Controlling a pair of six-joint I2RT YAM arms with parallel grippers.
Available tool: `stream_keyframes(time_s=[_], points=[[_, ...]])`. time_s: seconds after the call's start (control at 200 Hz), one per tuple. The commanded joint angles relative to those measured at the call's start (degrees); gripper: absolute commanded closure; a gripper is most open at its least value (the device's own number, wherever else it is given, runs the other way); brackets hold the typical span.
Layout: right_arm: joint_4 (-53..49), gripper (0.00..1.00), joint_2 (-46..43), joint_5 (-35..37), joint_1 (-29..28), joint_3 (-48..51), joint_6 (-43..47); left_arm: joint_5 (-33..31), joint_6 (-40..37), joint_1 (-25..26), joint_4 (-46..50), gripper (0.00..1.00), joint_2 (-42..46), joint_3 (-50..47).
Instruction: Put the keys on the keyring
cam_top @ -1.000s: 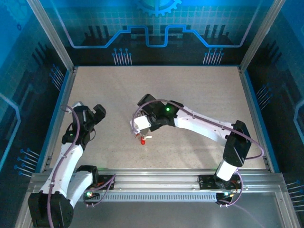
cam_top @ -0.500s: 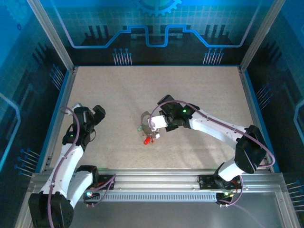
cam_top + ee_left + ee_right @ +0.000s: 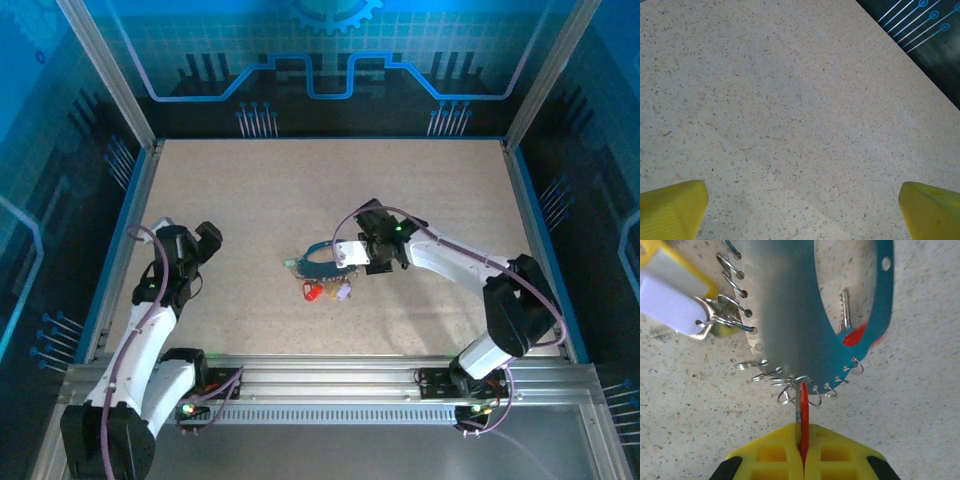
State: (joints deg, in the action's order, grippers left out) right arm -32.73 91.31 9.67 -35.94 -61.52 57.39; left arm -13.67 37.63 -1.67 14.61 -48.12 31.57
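Right wrist view: grips a thin red tag (image 3: pixel 802 426) edge-on in the right gripper (image 3: pixel 802 447), yellow fingers (image 3: pixel 772 449) pressed together on it. Meets, just ahead of the fingertips (image 3: pixel 832 441), a cluster of small wire rings (image 3: pixel 790 390) hung through holes in the keyring (image 3: pixel 787 310) — a flat teal crescent lying on the speckled table (image 3: pixel 920 405). Pokes the tag's far end in among those rings; cannot tell whether threaded onto one. Finds further ahead and to the right, inside the crescent's curve, a small metal key (image 3: pixel 845 310) with a second red tag (image 3: pixel 855 335) at its base, against the band's inner edge. Catches far ahead on the left a yellow tag (image 3: pixel 675 267) with a white label and a pale purple tag (image 3: pixel 670 305), both hooked to rings on the outer edge.

Left wrist view: holds the left gripper (image 3: pixel 800 210) released — its yellow tips spread wide to the two lower corners, over bare table. Top external view: puts the keyring well off to that gripper's right, close by the right one.
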Motion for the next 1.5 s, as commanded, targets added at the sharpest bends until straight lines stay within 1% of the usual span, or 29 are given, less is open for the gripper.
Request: stream_keyframes(time_s=[0.0, 0.13, 0.215, 0.425, 0.49, 0.595, 0.72, 0.85, 0.906, 0.991, 1.111, 1.121, 1.136, 1.171, 1.176, 1.191, 1.206, 1.211, 1.216, 1.221, 1.226, 1.236, 1.346, 1.421, 1.431, 1.496], points=[[2.2, 1.00, 2.7, 1.7, 1.5, 0.6, -2.7, 1.9, 0.9, -0.5, -1.3, 0.01, -0.9, -0.9], [3.1, 0.97, 5.5, 4.4, 2.7, 0.4, -5.5, 4.8, 2.7, -0.5, -0.5, 0.01, -3.4, -0.7], [2.8, 0.96, 6.7, 6.8, 3.5, 0.1, -6.9, 7.0, 4.0, -0.5, 0.1, 0.01, -5.1, -0.2], [3.4, 0.90, 4.5, 8.4, 5.9, 3.0, -10.0, 9.6, 5.2, -0.5, -1.5, 0.01, -8.6, 1.5], [1.9, 0.87, 4.3, 8.1, 6.6, 3.2, -12.3, 11.8, 5.1, -0.5, -3.1, 0.01, -10.6, 2.1], [0.1, 0.84, 4.9, 9.6, 7.0, 3.7, -15.1, 14.7, 6.8, -0.5, -5.5, 0.01, -13.5, 2.8], [-1.1, 0.79, 5.5, 10.6, 7.8, 4.6, -17.7, 15.0, 6.2, -0.6, -5.9, 0.01, -15.1, 4.1], [-4.6, 0.78, 5.7, 12.0, 8.7, 3.7, -19.7, 15.6, 4.4, -0.9, -7.0, 0.01, -15.3, 5.0], [-6.3, 0.78, 5.4, 12.4, 9.5, 2.7, -21.3, 16.9, 3.8, -1.3, -7.0, 0.01, -15.6, 5.6], [-6.8, 0.77, 2.8, 11.1, 10.9, 2.2, -23.2, 18.6, 2.3, -2.1, -5.1, 0.01, -16.6, 7.7], [-4.9, 0.75, -4.6, 5.0, 13.6, 2.1, -26.7, 18.8, -1.2, -2.5, -0.6, 0.01, -18.0, 11.7], [-4.6, 0.72, -5.3, 4.4, 13.9, 2.1, -27.1, 18.7, -1.5, -2.5, -0.2, 0.01, -18.0, 11.9], [-4.2, 0.65, -6.4, 3.4, 14.3, 2.2, -27.6, 18.6, -1.9, -2.5, 0.2, 0.01, -18.1, 12.5], [-3.0, 0.62, -9.0, 1.4, 15.2, 2.3, -28.8, 18.4, -3.2, -2.5, 1.3, 0.01, -18.2, 13.4], [-2.7, 0.60, -9.3, 1.0, 15.3, 2.3, -29.0, 18.4, -3.4, -2.5, 1.5, 0.01, -18.3, 13.5], [-2.0, 0.49, -10.5, 0.3, 15.7, 2.5, -29.6, 18.4, -4.0, -2.5, 1.8, 0.01, -18.3, 13.9], [-1.3, 0.34, -11.6, -0.5, 16.1, 2.6, -30.2, 18.4, -4.6, -2.6, 2.0, 0.01, -18.2, 14.3], [-1.0, 0.26, -12.1, -0.7, 16.2, 2.7, -30.4, 18.5, -4.8, -2.6, 2.1, 0.01, -18.3, 14.4], [-0.7, 0.26, -12.4, -1.1, 16.4, 2.8, -30.5, 18.5, -5.1, -2.5, 2.2, 0.01, -18.3, 14.5], [-0.4, 0.08, -12.8, -1.3, 16.6, 2.8, -30.8, 18.6, -5.4, -2.5, 2.3, 0.01, -18.3, 14.6], [-0.1, 0.04, -13.1, -1.5, 16.7, 2.9, -31.0, 18.6, -5.6, -2.5, 2.4, 0.01, -18.3, 14.7], [0.3, 0.01, -13.9, -2.1, 16.9, 3.1, -31.4, 18.8, -6.0, -2.5, 2.6, 0.01, -18.3, 14.9], [9.6, 0.00, -22.6, -5.5, 19.2, 6.9, -36.9, 22.4, -11.4, -2.6, 3.7, 0.01, -17.4, 17.6], [17.8, 0.00, -29.1, -5.7, 20.1, 10.7, -40.7, 20.4, -11.8, -2.5, 3.6, 0.01, -16.3, 18.1], [18.8, 0.00, -30.0, -5.6, 20.3, 12.9, -41.2, 19.9, -11.8, -2.5, 3.6, 0.01, -16.1, 18.2], [25.9, 0.00, -35.1, -4.7, 21.1, 17.8, -44.8, 17.9, -12.3, -2.5, 3.8, 0.01, -15.4, 18.5]])
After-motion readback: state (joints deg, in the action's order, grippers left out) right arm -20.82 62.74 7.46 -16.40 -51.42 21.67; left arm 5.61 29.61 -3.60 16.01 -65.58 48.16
